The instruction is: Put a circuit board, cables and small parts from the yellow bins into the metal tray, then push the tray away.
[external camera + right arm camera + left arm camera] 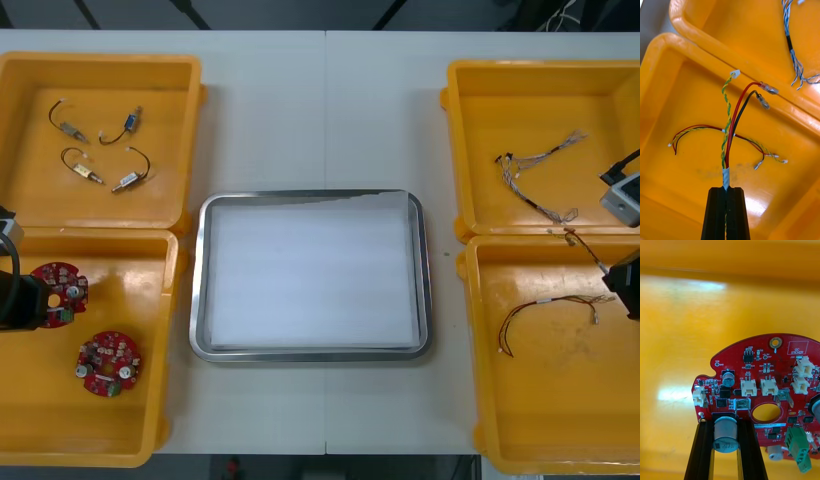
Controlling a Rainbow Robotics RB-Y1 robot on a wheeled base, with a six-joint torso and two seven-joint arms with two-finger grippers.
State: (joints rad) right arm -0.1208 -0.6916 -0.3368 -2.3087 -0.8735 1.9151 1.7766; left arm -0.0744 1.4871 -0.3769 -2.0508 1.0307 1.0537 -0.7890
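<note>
My left gripper is over the near left yellow bin, shut on a round red circuit board. In the left wrist view its fingers clamp the board at its edge, with a silver capacitor between them. A second board lies flat nearer the front. My right gripper hangs over the near right bin. It is shut on the taped middle of a red and yellow cable, which rises clear of the bin floor. Another such cable lies below it.
The metal tray, white inside, sits in the middle between the bins. The far left bin holds several small metal parts with black leads. A twisted blue and white cable lies in the far right bin.
</note>
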